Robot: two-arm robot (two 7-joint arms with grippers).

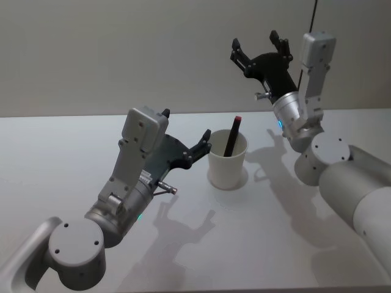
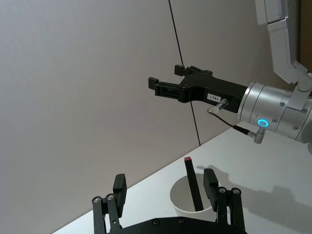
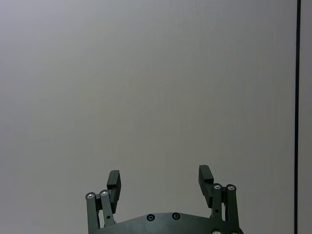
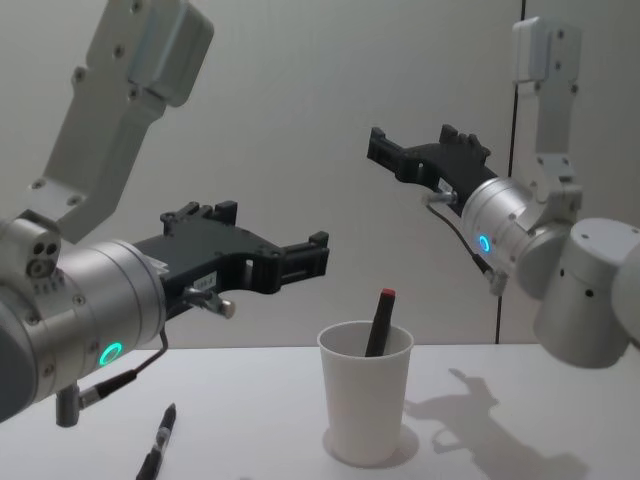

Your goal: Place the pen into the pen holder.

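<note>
— Left gripper (image 1: pixel 204 144) first, in the head view: where is it?
— Left of centre, fingers spread wide and empty, tips just beside the pen holder (image 1: pixel 227 168) at mid-frame. The pen (image 1: pixel 232 135) stands inside it, red end up. The right gripper (image 1: pixel 256 43) is in the upper right, equally wide open and holding nothing.
— Why does the pen lean?
— The holder is wider than the pen and shorter, so the pen tips against the rim and pokes out. Only the cup supports it.
— And the left wrist view?
— Its own parted fingers frame the holder and pen. The right gripper hangs farther off, against the wall.
— Right wrist view?
— Two fingers well apart, with nothing between them and bare wall beyond (kept out of the way, I judge).
— Chest view?
— The left gripper reaches in from the left, above rim height and touching nothing. The holder sits at lower centre on the bench (image 4: pixel 500 420) with the red tip above its rim. A second pen (image 4: pixel 160 440) lies on the bench at lower left, well apart from the holder. For the pen in the holder, I'd call the task done.
</note>
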